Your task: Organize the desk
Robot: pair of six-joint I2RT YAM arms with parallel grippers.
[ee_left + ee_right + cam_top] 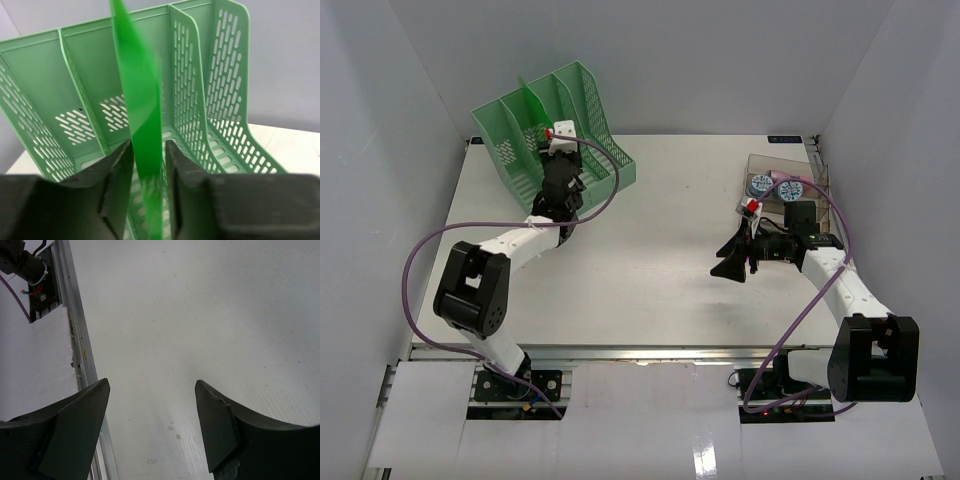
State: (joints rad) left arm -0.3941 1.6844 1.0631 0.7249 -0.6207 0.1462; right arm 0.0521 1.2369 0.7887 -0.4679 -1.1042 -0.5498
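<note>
Releasing a thin glossy green sheet [142, 130], left tool [148, 156] faces slotted rack [220, 100] (right tool [152, 395] gapes).

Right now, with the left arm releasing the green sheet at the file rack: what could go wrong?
1. The green sheet is being released by the left jaws. Thin as it looks, it may flop or slip.
2. It stands edge-on close to the dividers of the file rack. A slight offset could snag it on one instead of dropping it into a compartment.
</note>
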